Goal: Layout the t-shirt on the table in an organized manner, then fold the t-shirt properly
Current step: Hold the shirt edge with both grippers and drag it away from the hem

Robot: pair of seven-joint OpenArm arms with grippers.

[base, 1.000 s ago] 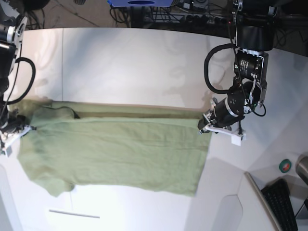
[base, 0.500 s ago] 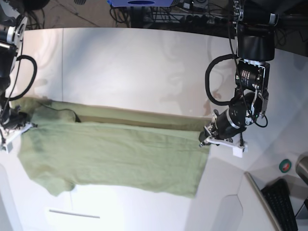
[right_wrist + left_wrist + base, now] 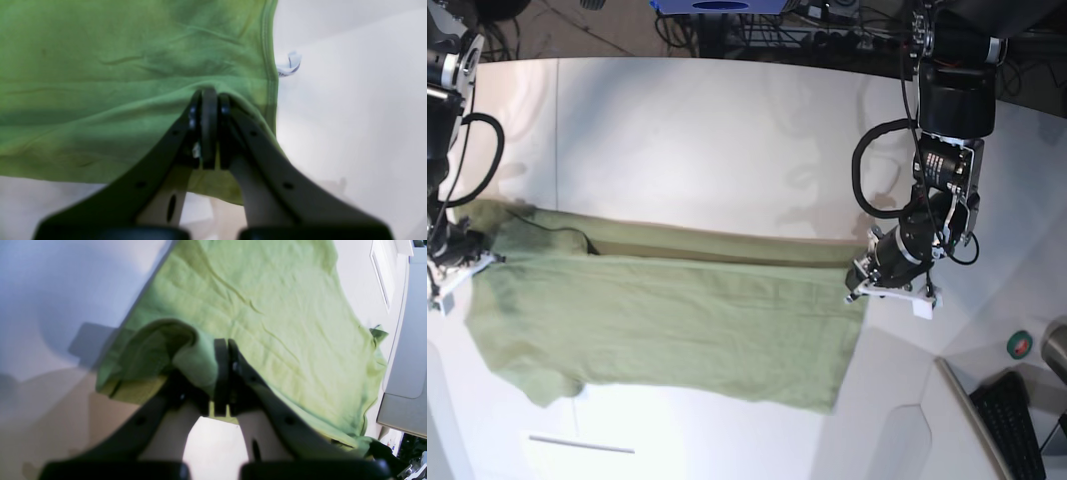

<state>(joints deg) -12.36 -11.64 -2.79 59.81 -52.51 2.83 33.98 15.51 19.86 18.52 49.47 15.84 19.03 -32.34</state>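
Note:
The green t-shirt (image 3: 667,320) lies spread across the white table (image 3: 707,140), its far edge doubled over along the top. My left gripper (image 3: 859,285) is shut on the shirt's right corner; in the left wrist view (image 3: 222,373) the cloth (image 3: 267,300) bunches beside the closed fingers. At the left edge of the base view my right gripper (image 3: 467,262) is shut on the shirt near a stitched hem. The right wrist view shows its jaws (image 3: 208,126) pinching a fold of the shirt (image 3: 116,83) beside the hem, with the small white tag (image 3: 289,65) just past it.
A keyboard (image 3: 1017,420) and a round green-and-red object (image 3: 1021,345) sit at the lower right beyond the table's curved edge. A thin grey strip (image 3: 582,444) lies on the table in front of the shirt. Cables run along the far side.
The left gripper has drawn the shirt's held edge a little toward the near side. The doubled-over band along the top has widened and the left gripper sits lower in the base view.

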